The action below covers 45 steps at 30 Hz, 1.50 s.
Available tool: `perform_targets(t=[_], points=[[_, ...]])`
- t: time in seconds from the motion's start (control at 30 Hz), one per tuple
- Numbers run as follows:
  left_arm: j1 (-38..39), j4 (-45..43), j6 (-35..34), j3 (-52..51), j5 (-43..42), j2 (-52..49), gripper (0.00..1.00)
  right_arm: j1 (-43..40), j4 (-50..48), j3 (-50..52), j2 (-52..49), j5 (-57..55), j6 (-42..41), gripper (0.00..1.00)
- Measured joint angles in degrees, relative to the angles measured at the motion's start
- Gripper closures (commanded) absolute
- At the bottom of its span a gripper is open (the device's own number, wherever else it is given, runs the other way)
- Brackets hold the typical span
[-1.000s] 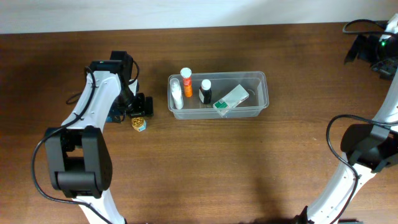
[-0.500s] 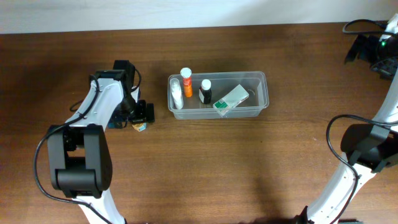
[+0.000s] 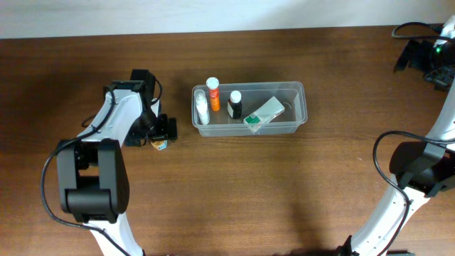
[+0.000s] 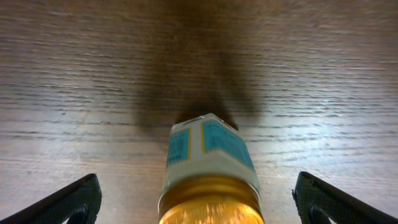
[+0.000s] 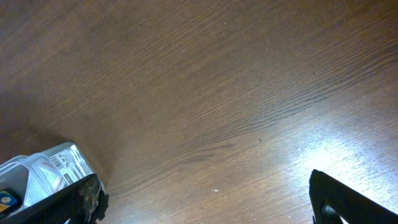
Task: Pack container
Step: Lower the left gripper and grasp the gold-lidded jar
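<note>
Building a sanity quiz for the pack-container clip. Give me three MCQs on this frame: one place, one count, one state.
1. Where is the gold-lidded jar?
A) inside the container
B) on the table, left of the container
C) beside the right arm

2. How many items are in the container?
A) two
B) four
C) six

3. How do the left jaws stand?
A) shut on the jar
B) shut on nothing
C) open, one on either side of the jar

Answers:
1 B: the overhead view shows the jar on bare wood left of the container.
2 B: white bottle, orange bottle, black bottle and green-and-white box.
3 C: the left wrist view shows a gap on both sides of the jar.
</note>
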State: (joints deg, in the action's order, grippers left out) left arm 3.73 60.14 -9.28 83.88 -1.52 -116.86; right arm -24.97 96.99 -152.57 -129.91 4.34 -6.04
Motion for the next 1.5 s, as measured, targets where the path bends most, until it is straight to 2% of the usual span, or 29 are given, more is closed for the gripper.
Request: perform_targets(t=[1.0, 1.27, 1.4, 1.43, 1.5], points=[[0.0, -0.4, 0.0, 0.0, 0.0, -0.8, 0.01, 0.0, 0.0, 0.0, 0.0, 0.0, 0.0, 0.02], [0.0, -0.2, -0.3, 0.0, 0.0, -0.8, 0.11, 0.0, 0.0, 0.0, 0.0, 0.0, 0.0, 0.02], [0.0, -0.2, -0.2, 0.0, 0.0, -0.8, 0.11, 0.0, 0.0, 0.0, 0.0, 0.0, 0.0, 0.02], [0.0, -0.2, -0.2, 0.0, 0.0, -0.8, 0.16, 0.0, 0.0, 0.0, 0.0, 0.0, 0.0, 0.02], [0.0, -0.2, -0.4, 0.0, 0.0, -0.8, 0.19, 0.0, 0.0, 0.0, 0.0, 0.0, 0.0, 0.02]])
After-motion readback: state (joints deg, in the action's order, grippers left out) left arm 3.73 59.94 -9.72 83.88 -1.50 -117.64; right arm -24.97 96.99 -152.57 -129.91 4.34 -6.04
